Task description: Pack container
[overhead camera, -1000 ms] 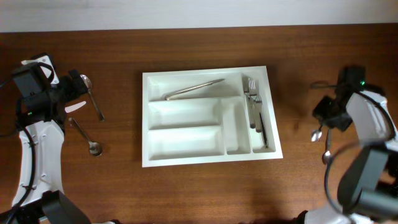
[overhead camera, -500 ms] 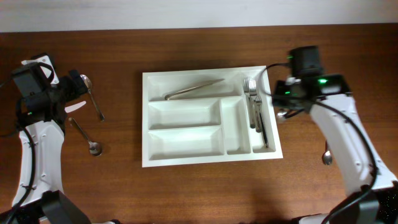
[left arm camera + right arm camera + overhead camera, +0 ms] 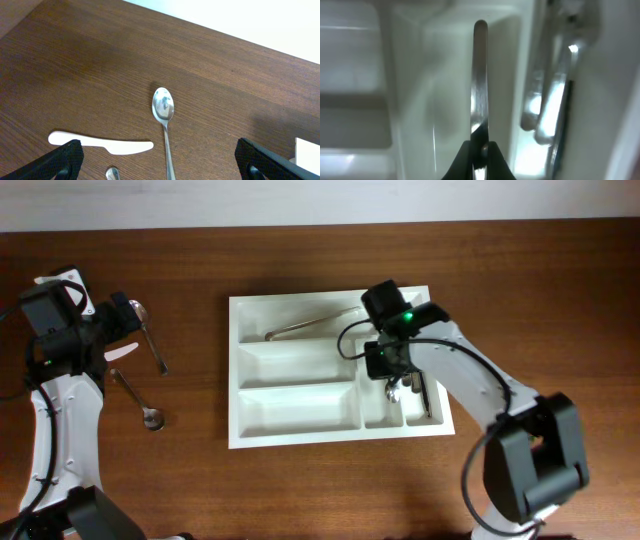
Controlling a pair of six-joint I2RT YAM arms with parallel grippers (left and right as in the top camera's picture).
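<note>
The white container (image 3: 290, 410) lies mid-table with five compartments. My right gripper (image 3: 388, 365) is over its inner narrow compartment, shut on a metal spoon (image 3: 393, 389). In the right wrist view the spoon handle (image 3: 480, 75) sticks out from the shut jaws (image 3: 480, 150) above the container floor (image 3: 420, 75). Forks and a knife (image 3: 410, 345) lie in the outer narrow compartment and also show in the right wrist view (image 3: 555, 100). A long metal utensil (image 3: 312, 323) lies in the top wide compartment. My left gripper (image 3: 125, 320) is open and empty at the far left, also seen in its own view (image 3: 160, 159).
Left of the container lie a long spoon (image 3: 150, 340) (image 3: 163, 107), a second spoon (image 3: 140, 402) (image 3: 112, 174) and a white plastic knife (image 3: 120, 352) (image 3: 100, 142). The two lower wide compartments hold nothing.
My right arm swung from the table's right side to over the container, carrying the spoon to the inner narrow compartment. The left arm has not moved.
</note>
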